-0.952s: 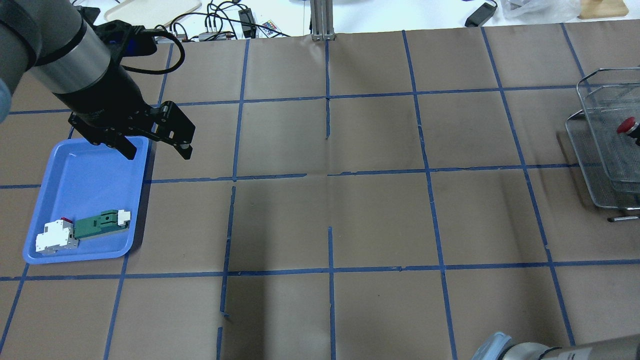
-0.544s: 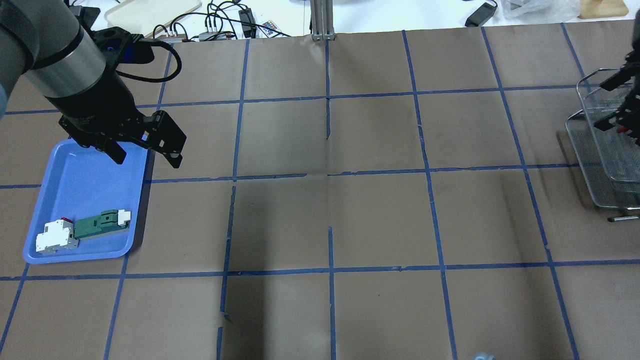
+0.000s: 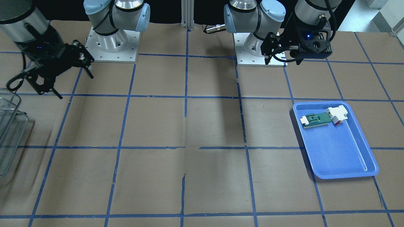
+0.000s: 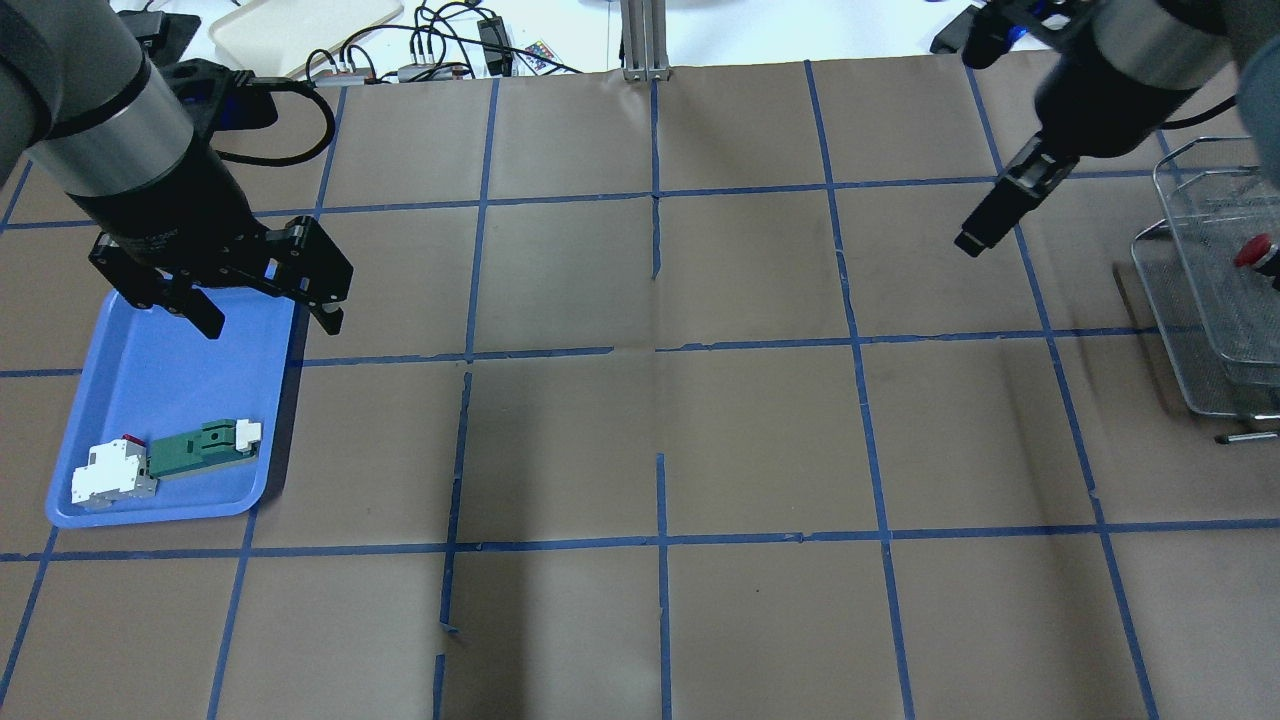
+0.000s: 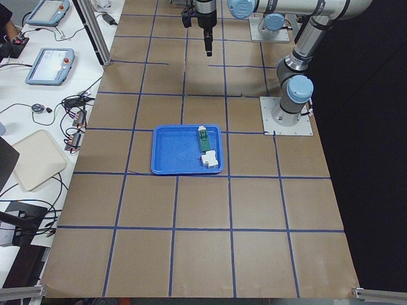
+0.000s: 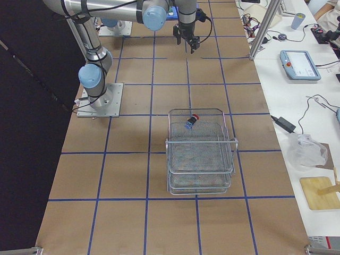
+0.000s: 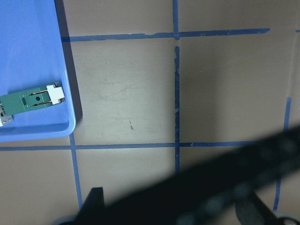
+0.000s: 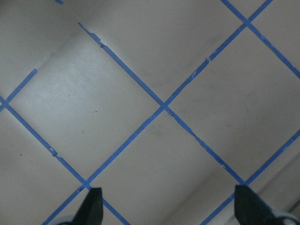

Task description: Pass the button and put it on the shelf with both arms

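Note:
The button (image 4: 1254, 252), with its red cap, lies in the upper tier of the wire-mesh shelf (image 4: 1200, 330) at the table's right edge. It also shows in the exterior right view (image 6: 191, 120) at the far end of the shelf (image 6: 202, 159). My right gripper (image 4: 975, 238) hangs in the air left of the shelf, well apart from the button. It is open and empty; the front view (image 3: 75, 85) shows its fingers spread. My left gripper (image 4: 272, 322) is open and empty above the far right edge of the blue tray (image 4: 150, 380).
The tray holds a green-and-white flat part (image 4: 205, 448) and a white-and-red block (image 4: 112, 475) at its near end. Cables and a cream tray (image 4: 300, 25) lie beyond the table's far edge. In the front view, the shelf (image 3: 9, 126) is at the left edge.
The right gripper, at the shelf beside the button half a second ago, has drawn away up and to the left; the button stays in the shelf. The left gripper has drifted left over the tray's edge.

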Available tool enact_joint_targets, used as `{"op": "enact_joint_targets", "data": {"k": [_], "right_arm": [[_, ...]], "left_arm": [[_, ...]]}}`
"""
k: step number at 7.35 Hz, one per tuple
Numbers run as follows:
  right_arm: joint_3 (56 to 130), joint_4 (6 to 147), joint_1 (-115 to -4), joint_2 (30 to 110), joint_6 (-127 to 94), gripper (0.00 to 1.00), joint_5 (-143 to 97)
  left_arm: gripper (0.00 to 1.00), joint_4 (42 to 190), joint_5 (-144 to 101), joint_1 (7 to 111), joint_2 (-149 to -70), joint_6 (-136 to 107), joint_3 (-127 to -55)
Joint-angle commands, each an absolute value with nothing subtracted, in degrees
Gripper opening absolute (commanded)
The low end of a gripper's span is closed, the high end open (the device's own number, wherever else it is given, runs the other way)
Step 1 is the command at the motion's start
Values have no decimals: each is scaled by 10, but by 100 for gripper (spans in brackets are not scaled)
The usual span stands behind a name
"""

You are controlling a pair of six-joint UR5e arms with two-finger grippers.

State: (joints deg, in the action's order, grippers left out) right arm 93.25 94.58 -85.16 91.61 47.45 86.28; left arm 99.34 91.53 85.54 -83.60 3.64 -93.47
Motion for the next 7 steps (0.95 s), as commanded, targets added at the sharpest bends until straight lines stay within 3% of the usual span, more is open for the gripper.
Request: {"op": "enact_joint_targets", "data": {"k": [1,3,5,7], "right_arm": [[908,953,-904,905,303,100,896],[838,939,-906,857,76,100,890],[845,896,-907,868,12,100,871],[897,899,-904,902,16,100,882]], "left_arm": [[100,993,884,825,-840,35,-934],[100,995,882,824,-841,35,-933],[100,998,883,831,-844,36,-933],[100,998,884,832,-843,40,-933]]}}
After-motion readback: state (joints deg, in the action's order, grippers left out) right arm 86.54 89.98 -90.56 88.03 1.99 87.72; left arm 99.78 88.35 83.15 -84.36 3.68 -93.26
